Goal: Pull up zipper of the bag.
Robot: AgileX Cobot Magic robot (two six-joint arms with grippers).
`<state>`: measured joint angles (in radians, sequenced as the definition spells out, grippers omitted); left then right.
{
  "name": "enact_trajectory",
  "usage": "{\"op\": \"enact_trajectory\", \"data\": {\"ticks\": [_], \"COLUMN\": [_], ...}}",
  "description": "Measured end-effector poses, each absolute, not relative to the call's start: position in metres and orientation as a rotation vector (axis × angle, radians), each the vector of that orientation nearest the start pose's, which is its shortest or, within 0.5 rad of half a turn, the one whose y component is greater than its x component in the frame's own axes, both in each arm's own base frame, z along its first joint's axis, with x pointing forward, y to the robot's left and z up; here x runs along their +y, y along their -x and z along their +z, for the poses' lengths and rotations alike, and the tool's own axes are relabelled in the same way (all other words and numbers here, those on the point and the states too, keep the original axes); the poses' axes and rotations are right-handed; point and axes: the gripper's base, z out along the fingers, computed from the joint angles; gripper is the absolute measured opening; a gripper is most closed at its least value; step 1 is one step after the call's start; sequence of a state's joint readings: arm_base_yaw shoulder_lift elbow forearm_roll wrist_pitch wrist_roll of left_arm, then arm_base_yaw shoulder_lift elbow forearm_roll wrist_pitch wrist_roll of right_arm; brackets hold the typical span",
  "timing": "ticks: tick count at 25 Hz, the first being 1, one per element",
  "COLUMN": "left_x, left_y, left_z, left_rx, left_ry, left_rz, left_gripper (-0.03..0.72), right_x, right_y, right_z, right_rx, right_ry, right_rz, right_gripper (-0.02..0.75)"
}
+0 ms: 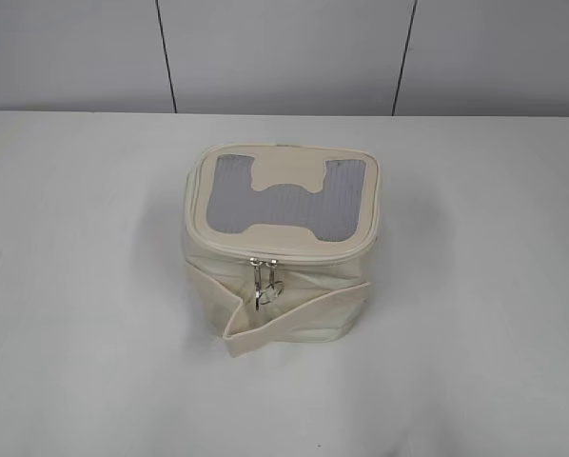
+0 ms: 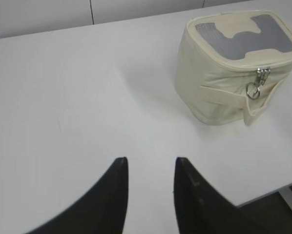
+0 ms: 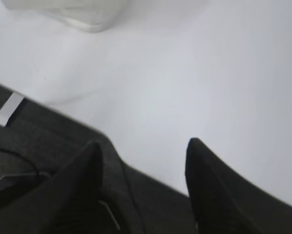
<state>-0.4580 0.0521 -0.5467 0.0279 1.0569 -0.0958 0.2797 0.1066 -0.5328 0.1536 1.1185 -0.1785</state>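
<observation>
The cream bag (image 1: 294, 305) stands upright mid-table, with a grey mesh top and an H-shaped patch. Its zipper (image 1: 294, 255) runs round the top rim. Two silver pulls with rings (image 1: 264, 282) hang together at the front. A cream strap (image 1: 294, 314) crosses its side. In the left wrist view the bag (image 2: 219, 92) is at the upper right, with the pulls (image 2: 257, 84) showing. My left gripper (image 2: 151, 163) is open and empty over bare table, well short of the bag. My right gripper (image 3: 143, 144) is open and empty at the table's edge. A blurred corner of the bag (image 3: 82, 14) shows at the top left.
The white table (image 1: 75, 286) reaches a grey panelled wall at the back. In the right wrist view the table's front edge (image 3: 87, 122) runs diagonally, with dark floor and a white strip (image 3: 8, 109) below it. Neither arm shows in the exterior view.
</observation>
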Motion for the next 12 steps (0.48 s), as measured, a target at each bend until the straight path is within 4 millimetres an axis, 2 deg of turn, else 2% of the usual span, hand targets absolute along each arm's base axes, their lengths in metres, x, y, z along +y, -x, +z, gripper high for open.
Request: {"op": "enact_trajectory", "data": {"ticks": [4, 12], "left_x": [0.0064, 0.005], "left_y": [0.0083, 0.009], "left_z": [0.2883, 0.288], "left_rx": [1.976, 1.972], "left_ry": [-0.36, -0.387], "left_rz": [-0.325, -0.328], "left_gripper": [0.247, 0.247], "right_x": [0.0088, 0.0047], "right_y": [0.0091, 0.0078], "right_z": [0.2795, 0.2793], "right_rx": [1.999, 1.999], "right_ry": [0.446, 0.354], "right_rz": [0.245, 0.235], "right_gripper": [0.433, 0.421]}}
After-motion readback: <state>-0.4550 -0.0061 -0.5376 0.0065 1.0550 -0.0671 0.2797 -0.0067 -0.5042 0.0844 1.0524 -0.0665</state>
